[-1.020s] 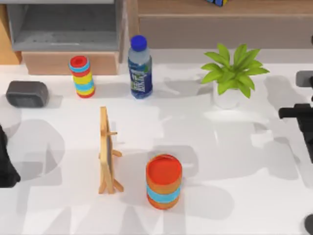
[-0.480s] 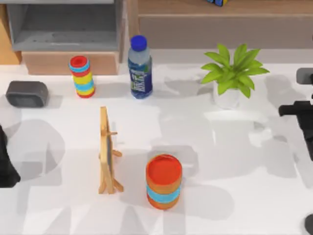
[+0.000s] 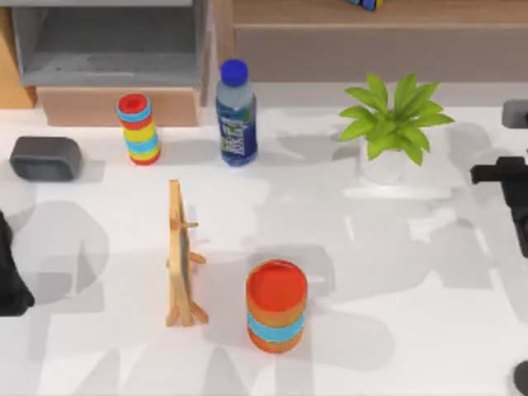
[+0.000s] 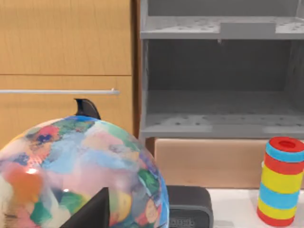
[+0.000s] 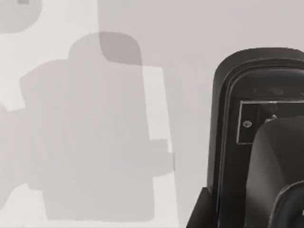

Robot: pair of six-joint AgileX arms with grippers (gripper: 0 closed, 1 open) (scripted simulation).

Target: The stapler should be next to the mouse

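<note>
Right arm over the stapler, left arm parked at the tabletop's left edge.
White tabletop was backed by a grey shelf unit and wooden cabinets. The right gripper sat at the right edge, past the plant. In the right wrist view the stapler lay flat on the tabletop directly below it, close up. The mouse was a dark curve at the near right corner, well apart from that gripper. The left gripper faced a globe, with the dark grey box beyond. Grip state on both sides: cannot tell.
</note>
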